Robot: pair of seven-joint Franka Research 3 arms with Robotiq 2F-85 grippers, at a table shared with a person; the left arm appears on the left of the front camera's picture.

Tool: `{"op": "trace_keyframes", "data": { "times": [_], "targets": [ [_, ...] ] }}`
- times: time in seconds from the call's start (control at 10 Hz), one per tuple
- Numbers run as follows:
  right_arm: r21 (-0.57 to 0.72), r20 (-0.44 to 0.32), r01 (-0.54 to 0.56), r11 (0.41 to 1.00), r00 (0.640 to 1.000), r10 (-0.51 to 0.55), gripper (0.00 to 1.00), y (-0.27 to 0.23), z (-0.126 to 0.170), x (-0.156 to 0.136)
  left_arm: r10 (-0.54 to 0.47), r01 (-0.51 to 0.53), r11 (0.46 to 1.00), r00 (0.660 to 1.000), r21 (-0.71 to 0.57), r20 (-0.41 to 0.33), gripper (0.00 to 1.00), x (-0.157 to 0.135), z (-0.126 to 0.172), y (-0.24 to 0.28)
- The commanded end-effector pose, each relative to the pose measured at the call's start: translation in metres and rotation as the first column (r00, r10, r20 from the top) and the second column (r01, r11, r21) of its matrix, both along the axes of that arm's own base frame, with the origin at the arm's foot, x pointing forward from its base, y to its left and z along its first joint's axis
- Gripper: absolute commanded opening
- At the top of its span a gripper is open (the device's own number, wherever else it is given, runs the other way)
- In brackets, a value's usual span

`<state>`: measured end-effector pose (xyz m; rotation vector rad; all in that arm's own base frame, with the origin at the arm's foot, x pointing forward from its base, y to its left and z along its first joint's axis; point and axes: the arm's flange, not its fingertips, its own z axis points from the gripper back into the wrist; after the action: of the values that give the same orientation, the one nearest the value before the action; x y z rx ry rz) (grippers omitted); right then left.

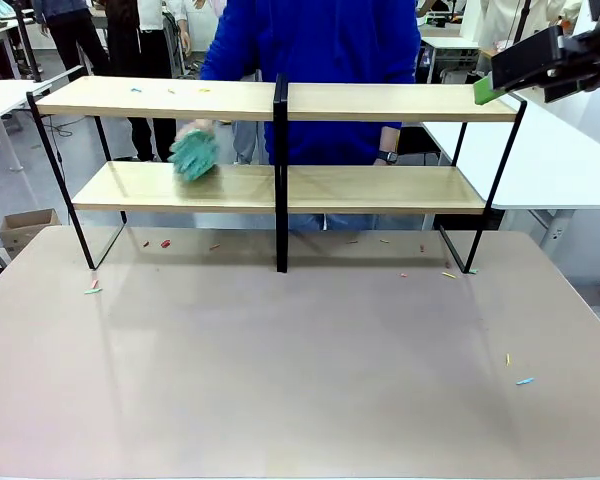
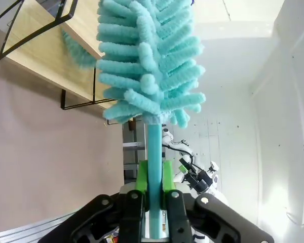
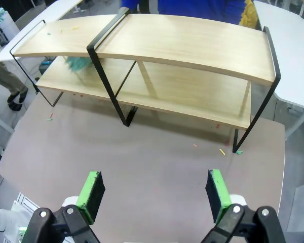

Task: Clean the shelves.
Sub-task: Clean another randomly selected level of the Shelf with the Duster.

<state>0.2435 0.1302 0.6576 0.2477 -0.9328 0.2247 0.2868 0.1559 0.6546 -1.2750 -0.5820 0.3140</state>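
Observation:
The shelves (image 1: pixel 380 102) stand across the far half of the beige table, with small coloured scraps on the top board's left end. Behind them, a person in blue holds a teal duster (image 1: pixel 193 155) against the lower board's left part. My left gripper (image 2: pixel 153 174) is shut on the handle of another teal fluffy duster (image 2: pixel 149 61), whose head is off one end of the shelves (image 2: pixel 45 50). My right gripper (image 3: pixel 154 195) is open and empty, high above the table in front of the shelves (image 3: pixel 192 45). In the front view, the right gripper (image 1: pixel 500 75) is by the top board's right end.
Coloured scraps (image 1: pixel 93 290) lie scattered on the tabletop under and in front of the shelves, with more near the right edge (image 1: pixel 524 381). A white table (image 1: pixel 540 150) stands to the right, another (image 1: pixel 0 95) to the left. A cardboard box (image 1: pixel 25 228) sits on the floor.

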Motion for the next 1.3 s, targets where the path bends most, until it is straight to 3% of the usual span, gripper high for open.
{"op": "trace_keyframes", "data": {
  "times": [0.0, 0.1, 0.2, 0.3, 0.4, 0.5, 0.7, 0.8, 0.9, 1.0, 1.1, 1.2],
  "targets": [
    [0.006, 0.001, -0.001, 1.000, 1.000, 0.001, 1.00, 0.000, 0.001, 0.000, -0.143, 0.141, 0.989, 0.988, 0.039, 0.058, 0.13, -0.008, 0.007, -0.024],
    [0.006, 0.001, -0.001, 1.000, 1.000, 0.001, 1.00, 0.000, 0.001, 0.000, -0.297, 0.291, 0.953, 0.953, 0.089, 0.059, 0.13, -0.018, 0.004, -0.048],
    [0.006, 0.001, -0.001, 1.000, 1.000, 0.001, 1.00, 0.000, 0.001, 0.000, -0.446, 0.434, 0.885, 0.894, 0.167, 0.037, 0.13, -0.029, -0.005, -0.073],
    [0.006, 0.001, -0.001, 1.000, 1.000, 0.001, 1.00, 0.000, 0.001, 0.000, -0.559, 0.539, 0.795, 0.829, 0.279, -0.009, 0.13, -0.039, -0.016, -0.097],
    [0.006, 0.001, -0.001, 1.000, 1.000, 0.001, 1.00, 0.000, 0.001, 0.000, -0.681, 0.660, 0.641, 0.724, 0.390, -0.106, 0.13, -0.051, -0.037, -0.124],
    [0.006, 0.001, -0.001, 1.000, 1.000, 0.001, 1.00, 0.000, 0.001, 0.000, -0.728, 0.715, 0.502, 0.653, 0.487, -0.209, 0.13, -0.058, -0.063, -0.147],
    [0.006, 0.001, -0.001, 1.000, 1.000, 0.001, 1.00, 0.000, 0.001, 0.000, -0.710, 0.767, 0.300, 0.577, 0.567, -0.404, 0.13, -0.057, -0.122, -0.185],
    [0.006, 0.001, -0.001, 1.000, 1.000, 0.001, 1.00, 0.000, 0.001, 0.000, -0.665, 0.760, 0.260, 0.588, 0.595, -0.461, 0.13, -0.049, -0.154, -0.201],
    [0.006, 0.001, -0.001, 1.000, 1.000, 0.001, 1.00, 0.000, 0.001, 0.000, -0.553, 0.602, 0.338, 0.749, 0.723, -0.365, 0.13, -0.038, -0.179, -0.214],
    [0.006, 0.001, -0.001, 1.000, 1.000, 0.001, 1.00, 0.000, 0.001, 0.000, -0.493, 0.508, 0.446, 0.827, 0.737, -0.272, 0.13, -0.030, -0.195, -0.226],
    [0.006, 0.001, -0.001, 1.000, 1.000, 0.001, 1.00, 0.000, 0.001, 0.000, -0.430, 0.483, 0.578, 0.865, 0.658, -0.257, 0.13, -0.026, -0.203, -0.237],
    [0.006, 0.001, -0.001, 1.000, 1.000, 0.001, 1.00, 0.000, 0.001, 0.000, -0.587, 0.655, 0.324, 0.705, 0.682, -0.398, 0.13, -0.029, -0.163, -0.214]
  ]
}}
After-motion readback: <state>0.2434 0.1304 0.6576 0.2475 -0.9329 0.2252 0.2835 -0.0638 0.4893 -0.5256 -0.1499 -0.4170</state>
